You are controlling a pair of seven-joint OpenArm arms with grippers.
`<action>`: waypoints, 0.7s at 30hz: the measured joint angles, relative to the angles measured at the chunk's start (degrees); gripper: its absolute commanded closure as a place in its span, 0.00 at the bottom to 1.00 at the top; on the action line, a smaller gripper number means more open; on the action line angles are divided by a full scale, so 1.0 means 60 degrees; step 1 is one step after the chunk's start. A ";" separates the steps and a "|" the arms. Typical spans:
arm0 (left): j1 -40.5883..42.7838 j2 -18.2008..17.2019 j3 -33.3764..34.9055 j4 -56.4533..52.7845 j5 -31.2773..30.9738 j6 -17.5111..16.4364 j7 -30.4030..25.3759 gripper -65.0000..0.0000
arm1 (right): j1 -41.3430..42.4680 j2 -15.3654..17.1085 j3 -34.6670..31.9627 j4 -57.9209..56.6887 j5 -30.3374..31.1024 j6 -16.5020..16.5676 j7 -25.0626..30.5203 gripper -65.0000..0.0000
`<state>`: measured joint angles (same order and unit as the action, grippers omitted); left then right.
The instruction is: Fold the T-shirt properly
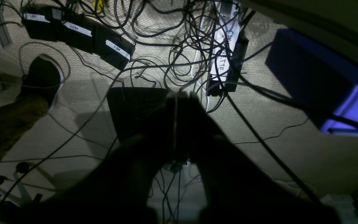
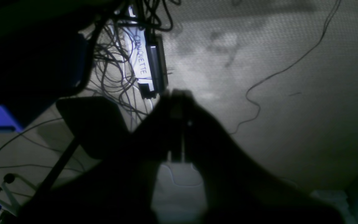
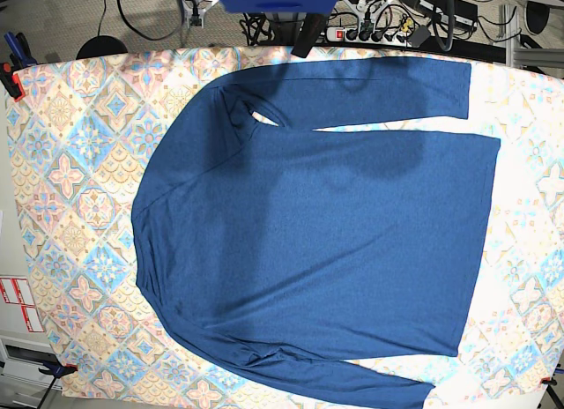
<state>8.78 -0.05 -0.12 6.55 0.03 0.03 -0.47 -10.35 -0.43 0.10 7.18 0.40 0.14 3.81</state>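
- We count one T-shirt point(image 3: 317, 241).
- We count one patterned tablecloth point(image 3: 79, 206).
- We count two tools: left tool point(image 1: 179, 96), right tool point(image 2: 176, 93).

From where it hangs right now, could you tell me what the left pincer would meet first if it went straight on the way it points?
Judging by the left wrist view, the shut left pincer points at the floor, not the T-shirt. Just beyond its tips lie tangled cables and carpet; probably a cable first, though depth is unclear.
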 measured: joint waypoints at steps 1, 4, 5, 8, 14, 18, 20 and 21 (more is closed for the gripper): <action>-0.0004 0.0000 0.0000 0.0000 0.0000 0.0000 0.0000 1.00 | 0.0000 0.0000 0.0000 0.0000 0.0000 -0.0004 0.0000 1.00; -0.0004 -0.0025 0.0000 0.0000 0.0000 0.0000 0.0000 1.00 | 0.0004 0.0022 0.0000 0.0000 0.0000 0.0000 0.0004 1.00; -0.0004 -0.0033 0.0000 0.0000 0.0000 0.0000 0.0000 1.00 | 0.0004 0.0022 0.0000 0.0000 0.0000 -0.0004 0.0004 1.00; -0.0004 -0.0102 0.0000 0.0000 0.0000 0.0000 0.0000 1.00 | 0.0000 0.0022 0.0000 0.0000 0.0000 0.0000 0.0000 1.00; 0.0000 -0.0157 0.0000 0.0000 0.0000 0.0000 0.0000 1.00 | 0.0000 0.0022 0.0000 0.0000 0.0000 0.0000 0.0000 1.00; 0.0160 -0.0178 0.0000 0.0233 0.0000 0.0000 0.0004 1.00 | 0.0000 0.0022 0.0000 0.0000 -0.0004 0.0000 0.0004 1.00; 0.0397 -0.0178 0.0000 0.0590 0.0011 -0.0004 -0.0033 1.00 | 0.0000 0.0022 0.0000 0.0000 0.0000 0.0000 0.0011 1.00; 0.0470 -0.0178 0.0000 0.0732 0.0007 0.0000 -0.0015 1.00 | -0.0004 0.0022 0.0000 0.0000 0.0000 -0.0004 -0.0007 1.00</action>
<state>11.60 -1.13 -0.12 10.94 0.08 0.03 -0.56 -10.37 -0.30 0.10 7.18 0.40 0.12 3.77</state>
